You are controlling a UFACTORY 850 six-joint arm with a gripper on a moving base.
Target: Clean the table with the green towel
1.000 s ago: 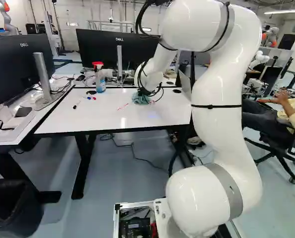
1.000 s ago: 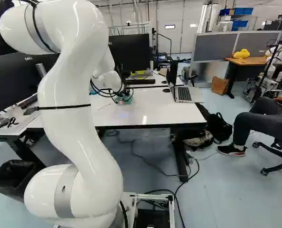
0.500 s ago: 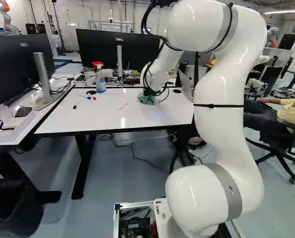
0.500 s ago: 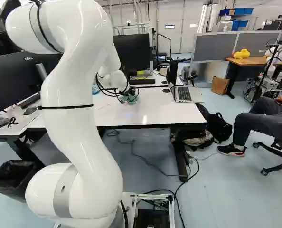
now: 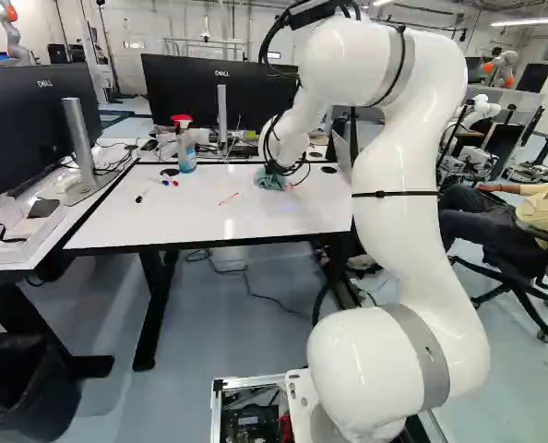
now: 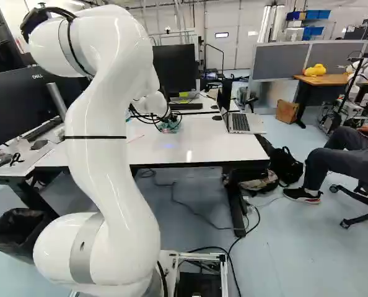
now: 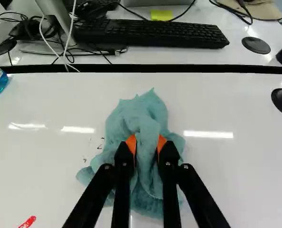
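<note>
- Towel (image 5: 271, 178) sat bunched under the arm (image 5: 399, 226), near the far edge of the table (image 5: 136, 221), in the left base view; the red mark (image 5: 229, 197) and pens (image 5: 170, 183) lay apart from it.
- In the right base view it rested on the table, left of the laptop (image 6: 240, 122).
- In the wrist view the pincer (image 7: 146, 145) was clamped on the towel, with dark specks (image 7: 100, 147) just beside it. Wiping seemed in hand; the next move likely called for a low, pressed sweep over those specks, then the red mark, avoiding the pens.
</note>
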